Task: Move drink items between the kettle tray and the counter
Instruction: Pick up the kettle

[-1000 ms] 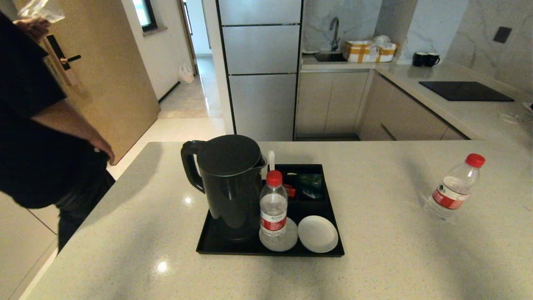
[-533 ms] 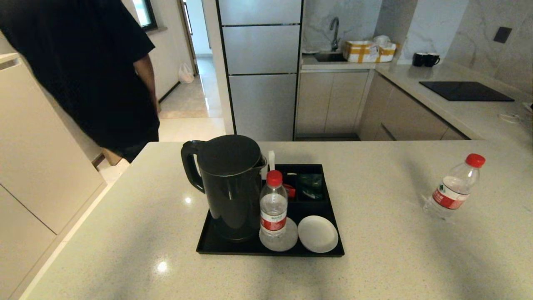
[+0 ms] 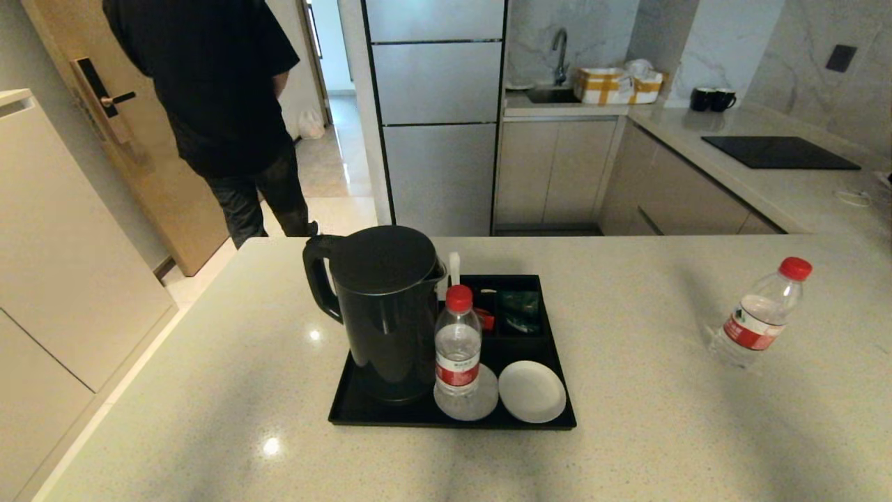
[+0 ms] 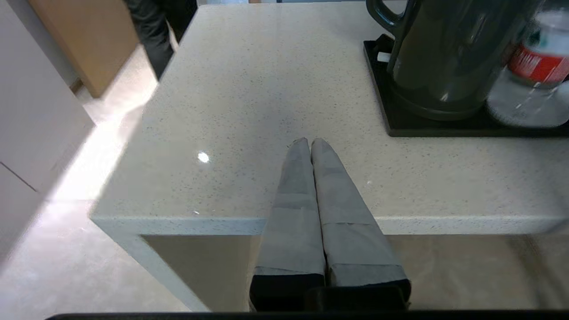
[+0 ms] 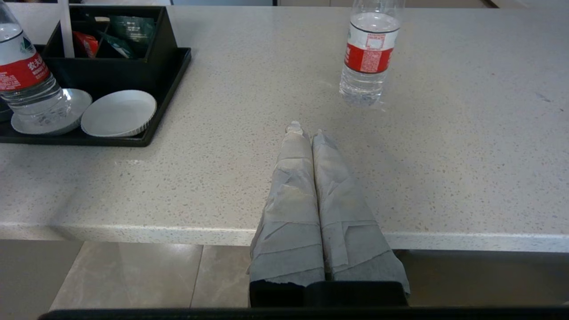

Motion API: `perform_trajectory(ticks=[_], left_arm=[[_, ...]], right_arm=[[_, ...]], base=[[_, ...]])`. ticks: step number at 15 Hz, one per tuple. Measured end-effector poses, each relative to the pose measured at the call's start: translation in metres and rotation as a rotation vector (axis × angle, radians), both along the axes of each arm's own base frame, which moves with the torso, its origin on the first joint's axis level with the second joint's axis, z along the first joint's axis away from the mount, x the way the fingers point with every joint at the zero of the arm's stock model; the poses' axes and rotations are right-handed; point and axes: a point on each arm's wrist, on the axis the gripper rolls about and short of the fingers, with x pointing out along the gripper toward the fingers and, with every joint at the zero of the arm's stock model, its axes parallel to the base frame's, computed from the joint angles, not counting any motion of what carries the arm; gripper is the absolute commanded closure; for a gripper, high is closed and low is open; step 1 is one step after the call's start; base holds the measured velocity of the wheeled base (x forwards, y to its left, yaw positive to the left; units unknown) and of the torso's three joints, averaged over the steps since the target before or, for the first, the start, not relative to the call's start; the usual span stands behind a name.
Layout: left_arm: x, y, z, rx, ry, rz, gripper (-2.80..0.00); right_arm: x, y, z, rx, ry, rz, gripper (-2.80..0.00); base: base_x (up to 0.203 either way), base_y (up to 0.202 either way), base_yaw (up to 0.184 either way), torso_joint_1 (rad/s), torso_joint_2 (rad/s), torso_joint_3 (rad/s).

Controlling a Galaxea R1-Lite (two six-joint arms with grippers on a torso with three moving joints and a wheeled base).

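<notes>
Jaws clenched on both sides, nothing between them: the left gripper hangs just off the bench's near edge, toward its left corner, and the right gripper hangs off the same edge further right. Neither arm shows in the head view, so both look parked.

On the bench the kettle tray sits mid-way along, close to the near edge. The kettle stands upright on the tray's left side, its loop handle turned toward the bench's left edge. Right beside it, one water bottle stands on a saucer at the tray's near edge, with a second saucer empty to its right. Sachets fill the compartments at the tray's far right corner. A second water bottle stands alone, well apart, on the right part of the bench.

Now the relation that counts, as a judgement: the lone bottle lies ahead of the right jaws and slightly to their right, long axis vertical, so a level approach with parted jaws around its body would suit, and the right arm is plainly nearer. The kettle's handle faces the left arm's side. Nothing has been lifted yet.

Beyond the bench's far left corner a person in dark clothes stands by a door, back turned.
</notes>
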Motion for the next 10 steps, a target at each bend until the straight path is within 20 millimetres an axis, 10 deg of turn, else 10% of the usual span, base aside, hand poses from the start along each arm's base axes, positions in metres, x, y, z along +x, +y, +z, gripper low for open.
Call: perform_trajectory(ticks=[10], left_arm=[[-0.036,0.001,0.126,-0.067,0.017,0.052,0.00]], right_arm=[[0.000,0.000,0.000,0.000,0.000,0.000,0.00]], base=[[0.000,0.000,0.000,0.000,0.00,0.000]])
